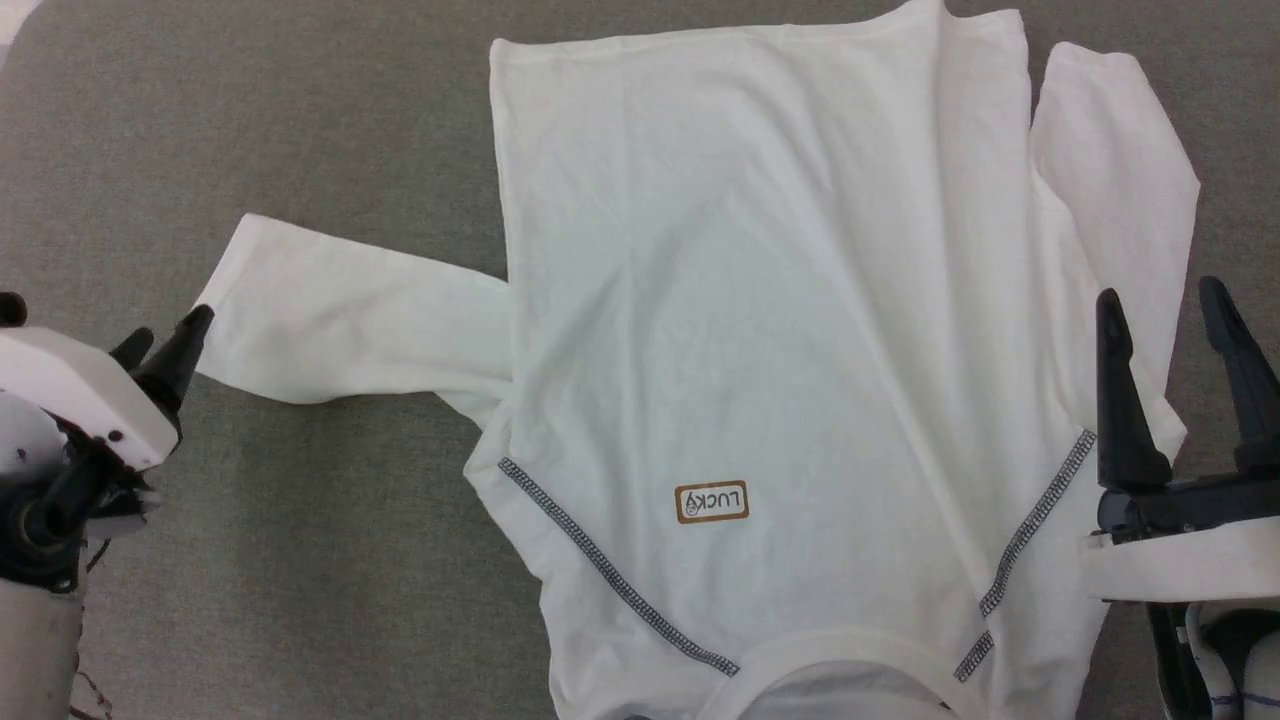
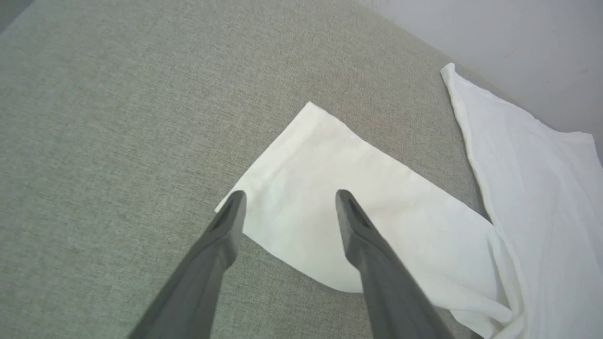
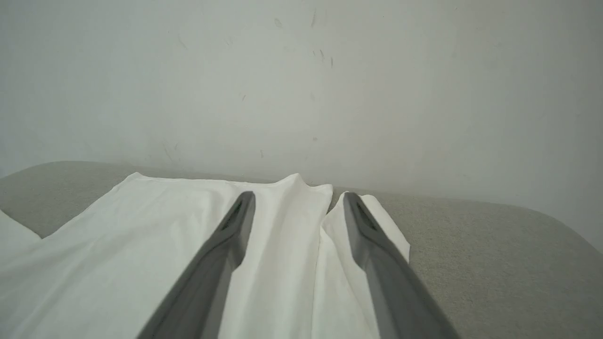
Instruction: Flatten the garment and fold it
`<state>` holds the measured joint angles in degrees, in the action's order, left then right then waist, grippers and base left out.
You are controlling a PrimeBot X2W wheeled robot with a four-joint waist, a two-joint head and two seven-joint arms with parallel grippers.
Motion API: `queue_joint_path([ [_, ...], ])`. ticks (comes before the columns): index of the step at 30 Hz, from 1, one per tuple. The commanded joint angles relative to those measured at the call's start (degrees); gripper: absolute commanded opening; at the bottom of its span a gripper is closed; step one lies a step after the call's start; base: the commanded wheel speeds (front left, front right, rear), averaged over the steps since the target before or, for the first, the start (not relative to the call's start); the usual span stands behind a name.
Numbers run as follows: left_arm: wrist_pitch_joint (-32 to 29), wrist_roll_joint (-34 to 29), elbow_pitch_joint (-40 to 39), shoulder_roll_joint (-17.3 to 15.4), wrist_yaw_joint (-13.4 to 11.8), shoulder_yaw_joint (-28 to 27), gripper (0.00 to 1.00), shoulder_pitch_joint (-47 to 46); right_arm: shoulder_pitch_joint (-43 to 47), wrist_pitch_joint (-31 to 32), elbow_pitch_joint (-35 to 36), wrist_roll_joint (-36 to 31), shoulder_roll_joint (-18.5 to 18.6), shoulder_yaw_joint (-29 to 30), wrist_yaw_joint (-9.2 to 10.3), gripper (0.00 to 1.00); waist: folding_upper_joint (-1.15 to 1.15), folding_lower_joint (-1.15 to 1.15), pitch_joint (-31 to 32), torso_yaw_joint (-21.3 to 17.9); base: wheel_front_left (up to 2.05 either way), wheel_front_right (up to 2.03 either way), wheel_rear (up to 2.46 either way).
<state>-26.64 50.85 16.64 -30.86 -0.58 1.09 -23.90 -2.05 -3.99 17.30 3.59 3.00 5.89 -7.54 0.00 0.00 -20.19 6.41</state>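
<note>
Shirt point(image 1: 760, 330), collar cut off. My left gripper point(image 2: 289, 200): wide open, empty, cuff point(image 2: 282, 155) between tips. My right gripper point(image 3: 299, 200): wide open, empty, sleeve point(image 3: 388, 230) partly behind one finger.

Garment point(image 1: 760, 300) was white, stitching point(image 1: 615, 575) grey, label point(image 1: 712, 502) tan-edged; surface point(image 1: 300, 560) heathered grey-beige; wall point(image 3: 301, 84) probably off-white.

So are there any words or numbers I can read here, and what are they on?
"LUCK": on the small tan-bordered chest label of the white long-sleeved shirt, upside down in the head view. A tiny round mark follows the K; it is too small to tell whether it is a letter or a logo.
No other text can be read.
</note>
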Motion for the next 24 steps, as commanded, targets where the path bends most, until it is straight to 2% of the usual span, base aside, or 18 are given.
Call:
queue_joint_path([
  [1,0.4,-0.1,-0.5,-0.5,-0.3,-0.4,1.0,-1.4,0.3,0.2,0.2,0.1,-0.1,0.2,0.05,1.0,0.0,0.0,-0.1,0.0,0.0,0.0,0.0],
  [9,0.1,-5.6,-1.8,-4.1,0.1,2.8,1.0,-5.1,-0.3,0.2,0.3,0.1,-0.1,-0.2,0.05,1.0,0.0,0.0,-1.3,-0.7,0.0,0.0,0.0],
  [13,-2.3,-9.1,-0.6,-5.8,0.1,6.3,1.0,-6.7,-0.8,0.6,0.9,-0.3,-0.1,-0.4,0.05,1.0,0.0,0.0,-2.7,-1.5,0.0,0.0,0.0],
  [24,-7.0,-11.5,4.6,-5.8,-0.7,10.4,1.0,-9.6,-1.2,1.2,2.1,-0.5,-0.1,-0.4,0.05,1.0,0.0,0.0,-6.2,-2.8,0.0,0.0,0.0],
])
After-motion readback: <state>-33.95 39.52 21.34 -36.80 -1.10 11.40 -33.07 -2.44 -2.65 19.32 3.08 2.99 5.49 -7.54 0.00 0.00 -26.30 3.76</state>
